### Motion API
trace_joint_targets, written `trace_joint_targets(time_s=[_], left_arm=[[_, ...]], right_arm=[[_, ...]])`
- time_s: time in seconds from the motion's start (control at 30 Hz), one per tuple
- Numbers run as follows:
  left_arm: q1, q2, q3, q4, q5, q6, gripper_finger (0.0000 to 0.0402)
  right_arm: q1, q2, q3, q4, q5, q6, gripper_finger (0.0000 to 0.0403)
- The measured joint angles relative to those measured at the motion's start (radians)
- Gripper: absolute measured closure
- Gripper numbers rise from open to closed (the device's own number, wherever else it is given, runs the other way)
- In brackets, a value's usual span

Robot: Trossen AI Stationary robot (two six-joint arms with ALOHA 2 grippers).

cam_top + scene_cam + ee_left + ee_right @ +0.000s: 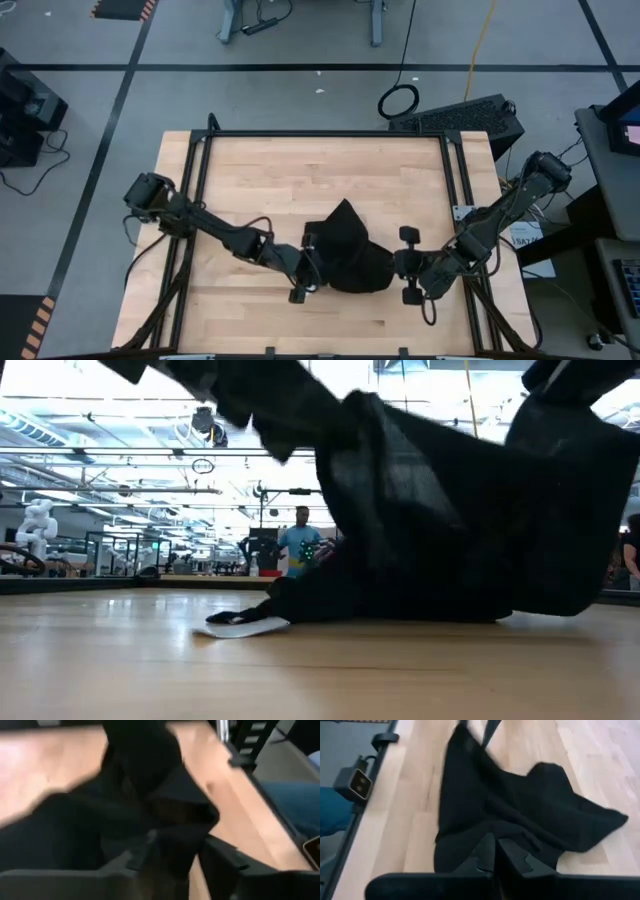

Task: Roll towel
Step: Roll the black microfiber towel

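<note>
Towel (348, 255) bunched between both grippers, apparently lifted.

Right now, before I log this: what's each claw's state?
Left claw: on the towel; cannot tell.
Right claw: shut on the towel.

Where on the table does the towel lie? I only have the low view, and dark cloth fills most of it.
Observer: From above, the towel lies bunched near the middle of the table, between both grippers.
Operator: Does the right gripper hold it?
Observer: Its wrist view shows the right gripper shut, pinching the cloth.
Operator: And the left?
Observer: The left gripper has its fingers apart, with cloth between them.
</note>
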Motion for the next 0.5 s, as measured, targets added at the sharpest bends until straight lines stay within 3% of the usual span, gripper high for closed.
trace_joint_targets(time_s=[0.2, 0.33, 0.5], left_arm=[[-0.072, 0.074, 0.0, -0.175, -0.054, -0.061, 0.0155], [-0.136, 0.094, -0.001, -0.289, -0.089, -0.105, 0.015], [-0.191, 0.094, -0.001, -0.37, -0.273, -0.082, 0.0166]], right_arm=[[0.0, 0.0, 0.0, -0.029, 0.005, 0.025, 0.0403], [0.0, 0.0, 0.0, -0.03, 0.005, 0.025, 0.0403], [0.0, 0.0, 0.0, -0.035, 0.035, 0.021, 0.0403]])
